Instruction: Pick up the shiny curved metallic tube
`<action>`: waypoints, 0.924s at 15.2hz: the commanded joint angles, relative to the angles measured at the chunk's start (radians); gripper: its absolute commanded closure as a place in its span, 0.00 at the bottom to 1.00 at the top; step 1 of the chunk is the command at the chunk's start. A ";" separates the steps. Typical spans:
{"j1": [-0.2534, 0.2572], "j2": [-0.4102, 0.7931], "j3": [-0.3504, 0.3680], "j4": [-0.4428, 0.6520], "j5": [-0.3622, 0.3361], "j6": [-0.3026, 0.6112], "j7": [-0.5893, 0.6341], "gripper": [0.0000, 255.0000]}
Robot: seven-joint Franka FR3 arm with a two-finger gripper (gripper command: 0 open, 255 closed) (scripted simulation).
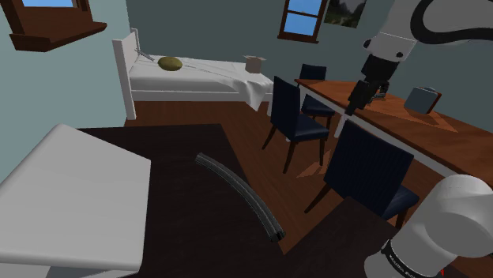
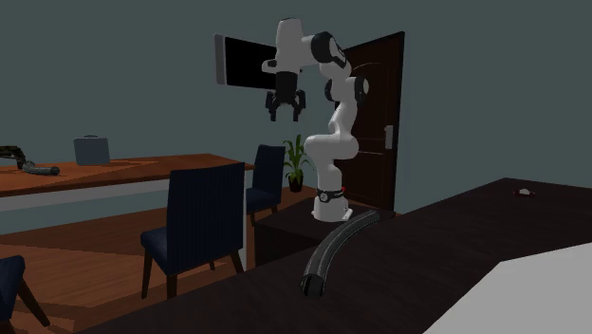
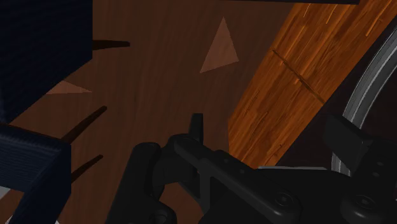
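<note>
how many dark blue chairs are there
3. The nearest dark blue chair is at the brown wooden table, the middle chair further along it, the far chair towards the white bed. Others may be hidden.

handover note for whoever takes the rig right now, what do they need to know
hand: open, empty, high in the air, well away from the job's thing.
curved tube: dark grey, lying flat on the dark table near its edge, untouched.
done: nothing yet.
left: bring the hand down over the curved tube, close on it, lift.
</note>
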 commanded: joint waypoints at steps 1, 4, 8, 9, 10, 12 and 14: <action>0.000 0.000 0.000 0.000 0.000 0.000 0.000 0.00; 0.019 0.045 0.040 -0.037 0.029 0.071 0.044 0.00; 0.046 0.123 0.092 -0.071 0.064 0.168 0.100 0.00; 0.053 0.146 0.105 -0.076 0.073 0.193 0.113 0.00; 0.059 0.169 0.118 -0.080 0.080 0.217 0.127 0.00; 0.072 0.220 0.145 -0.085 0.095 0.267 0.154 0.00; 0.083 0.275 0.171 -0.085 0.108 0.315 0.181 0.00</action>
